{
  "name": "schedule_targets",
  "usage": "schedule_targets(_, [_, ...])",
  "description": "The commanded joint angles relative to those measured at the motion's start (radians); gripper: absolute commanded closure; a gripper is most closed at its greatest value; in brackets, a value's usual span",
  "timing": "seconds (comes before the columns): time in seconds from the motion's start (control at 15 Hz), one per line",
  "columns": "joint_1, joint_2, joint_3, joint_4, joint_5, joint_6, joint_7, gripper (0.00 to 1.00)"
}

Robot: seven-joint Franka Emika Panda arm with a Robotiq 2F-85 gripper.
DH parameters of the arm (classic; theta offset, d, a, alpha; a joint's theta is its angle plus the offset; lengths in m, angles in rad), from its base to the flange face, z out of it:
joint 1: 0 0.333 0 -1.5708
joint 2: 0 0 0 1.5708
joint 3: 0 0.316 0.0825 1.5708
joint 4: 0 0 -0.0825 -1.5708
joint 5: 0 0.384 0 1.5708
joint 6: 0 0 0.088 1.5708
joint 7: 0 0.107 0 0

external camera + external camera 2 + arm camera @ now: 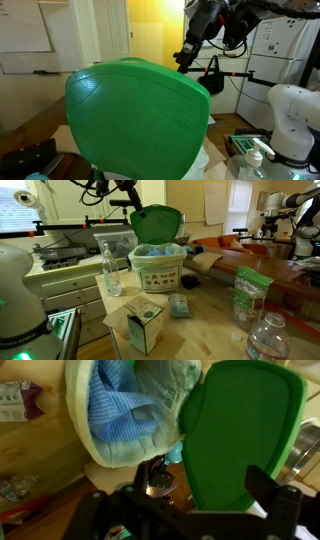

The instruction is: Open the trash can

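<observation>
The trash can point(160, 270) stands on the table in an exterior view, a white bin with a liner around its rim. Its glossy green lid point(157, 222) is tilted up, nearly upright. In an exterior view the lid point(135, 115) fills the foreground. My gripper point(187, 55) is at the lid's raised top edge, and it also shows in an exterior view point(135, 207). In the wrist view the lid point(240, 430) stands beside the open bin with blue and white bags point(120, 410) inside. The gripper's fingers point(205, 485) are spread wide, with the lid's lower part showing between them.
On the table near the bin are a clear bottle point(112, 268), a small carton point(145, 325), a green packet point(247, 295) and another bottle point(268, 340). A white robot base point(290, 120) stands close by. A black bag point(212, 78) hangs behind.
</observation>
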Motion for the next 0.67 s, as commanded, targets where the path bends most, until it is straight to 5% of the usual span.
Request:
schedule_targets(0.0, [-0.009, -0.035, -0.012, -0.026, -0.072, -0.112, 0.018, 0.00])
schedule_targets(0.6, [-0.016, -0.017, -0.016, -0.062, -0.118, -0.143, 0.003, 0.00])
